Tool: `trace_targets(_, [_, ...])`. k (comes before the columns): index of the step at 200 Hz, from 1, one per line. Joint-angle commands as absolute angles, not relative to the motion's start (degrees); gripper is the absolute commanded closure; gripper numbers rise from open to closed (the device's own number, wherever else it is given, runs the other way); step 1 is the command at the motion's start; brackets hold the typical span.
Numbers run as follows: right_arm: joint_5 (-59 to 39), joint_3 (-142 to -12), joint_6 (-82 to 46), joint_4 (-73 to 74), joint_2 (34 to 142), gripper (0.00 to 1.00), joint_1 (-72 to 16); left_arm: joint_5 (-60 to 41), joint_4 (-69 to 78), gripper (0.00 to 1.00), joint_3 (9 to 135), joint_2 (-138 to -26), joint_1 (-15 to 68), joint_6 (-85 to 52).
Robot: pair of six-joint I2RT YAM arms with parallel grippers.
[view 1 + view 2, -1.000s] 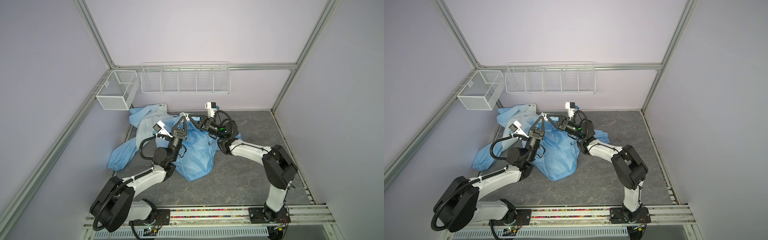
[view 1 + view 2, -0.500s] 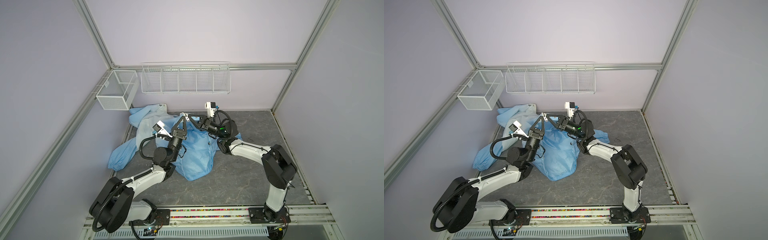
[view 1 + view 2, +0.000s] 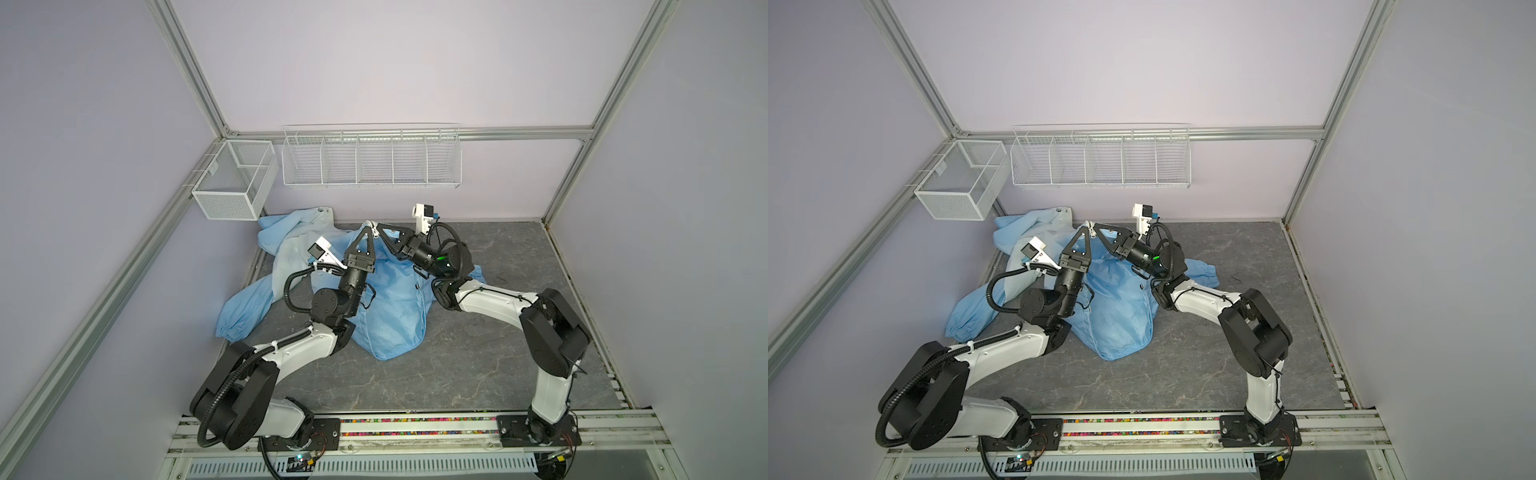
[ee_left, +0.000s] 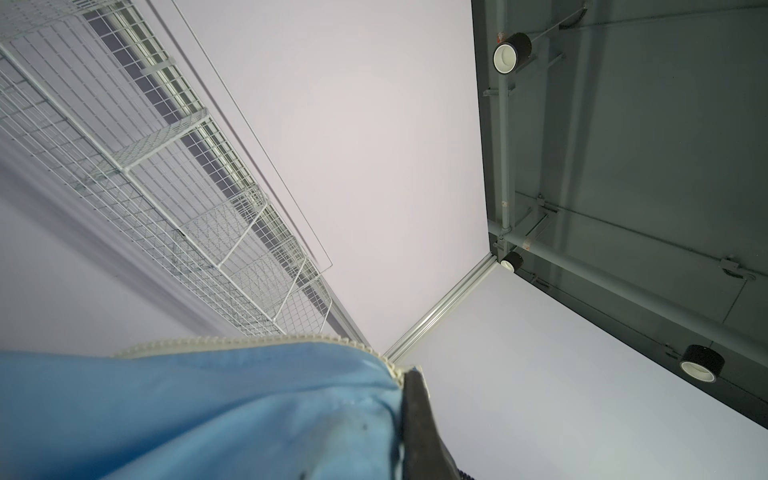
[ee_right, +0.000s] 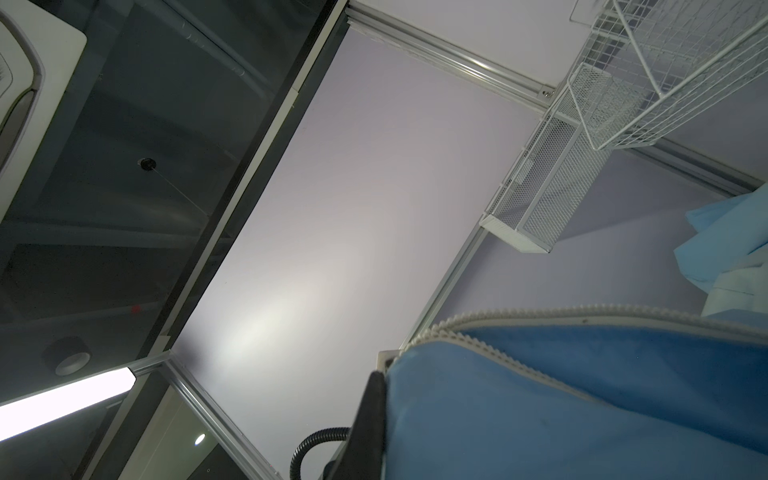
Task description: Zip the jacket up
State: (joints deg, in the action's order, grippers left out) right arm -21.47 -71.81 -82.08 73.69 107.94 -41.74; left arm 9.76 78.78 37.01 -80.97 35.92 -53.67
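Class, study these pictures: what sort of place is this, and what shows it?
Probably a lab robot test cell: plain panels in an aluminium frame, a left arm and right arm mounted on a base rail, and a hanging wire rack.

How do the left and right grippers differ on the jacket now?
The left gripper points toward the back wall; the right gripper points sideways from the right. The left arm crosses the jacket at its middle; the right arm crosses only its edge. Both are shut on the raised zipper edge, tips nearly meeting.
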Motion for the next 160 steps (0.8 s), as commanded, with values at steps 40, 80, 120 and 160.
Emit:
trace_targets(40, [-19.7,-74.7,-82.6,76.4,109.3,0.93,-43.7,2.1,79.5,1.00,40.0,-85.3,37.3,-55.1])
trace_targets(80, [-18.2,-75.6,-85.4,78.2,111.6,0.93,-41.9,1.8,79.8,1.00,37.5,-84.4,37.9,-55.3])
trace_targets(120, [-18.5,-76.2,-86.1,78.3,111.4,0.93,-40.4,2.5,79.9,1.00,33.8,-84.1,38.6,-55.3])
trace_targets(160, [-19.4,-76.3,-84.8,75.9,110.4,0.93,-40.3,2.5,80.9,1.00,33.6,-84.6,38.8,-56.2])
